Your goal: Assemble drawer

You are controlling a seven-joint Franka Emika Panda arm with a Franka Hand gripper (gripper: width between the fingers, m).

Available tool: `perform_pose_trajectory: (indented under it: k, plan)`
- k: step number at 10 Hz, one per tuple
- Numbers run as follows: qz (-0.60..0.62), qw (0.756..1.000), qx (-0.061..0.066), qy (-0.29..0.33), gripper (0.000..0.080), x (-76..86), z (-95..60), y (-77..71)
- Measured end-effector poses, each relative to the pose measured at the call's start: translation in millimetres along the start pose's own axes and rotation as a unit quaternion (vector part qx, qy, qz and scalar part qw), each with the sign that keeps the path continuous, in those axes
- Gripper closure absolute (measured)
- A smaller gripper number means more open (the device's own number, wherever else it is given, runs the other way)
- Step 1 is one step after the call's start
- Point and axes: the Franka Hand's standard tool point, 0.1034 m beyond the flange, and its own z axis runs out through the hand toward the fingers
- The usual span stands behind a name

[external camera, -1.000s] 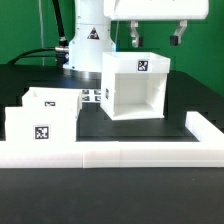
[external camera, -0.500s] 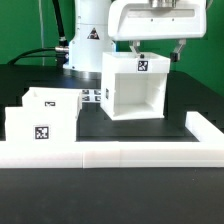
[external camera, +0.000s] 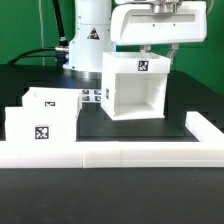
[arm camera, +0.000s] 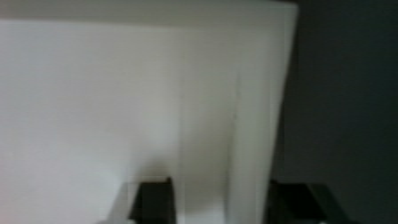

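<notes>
The drawer's big white housing (external camera: 135, 90) stands upright mid-table, its open side toward the camera and a tag on its top wall. Two small open-topped drawer boxes, one in front (external camera: 42, 130) and one behind (external camera: 52, 100), sit at the exterior view's left. My gripper (external camera: 162, 54) is low over the housing's top at its right rear, fingertips partly hidden. In the wrist view the gripper (arm camera: 224, 205) is open and straddles a white wall of the housing (arm camera: 125, 90), with one dark finger (arm camera: 153, 202) on each side.
A long low white rail (external camera: 120, 155) runs along the front and turns back at the exterior view's right (external camera: 205, 128). The marker board (external camera: 93, 96) lies between the small boxes and the housing. The robot base (external camera: 88, 40) stands behind.
The gripper has come down and moved slightly right over the housing. Its fingers, clear above the top a second ago, now reach the top wall.
</notes>
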Motion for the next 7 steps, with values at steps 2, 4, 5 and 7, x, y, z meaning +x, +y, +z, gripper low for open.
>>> perform_pose_trajectory:
  k: [2,4,5,7]
  plan:
    - [0.000,1.000,0.000,0.000,0.0719,0.3,-0.1,0.0]
    - [0.000,1.000,0.000,0.000,0.0763,0.4,-0.1,0.1]
    - [0.000,1.000,0.000,0.000,0.0763,0.4,-0.1,0.1]
    - [0.000,1.000,0.000,0.000,0.0763,0.4,-0.1,0.1]
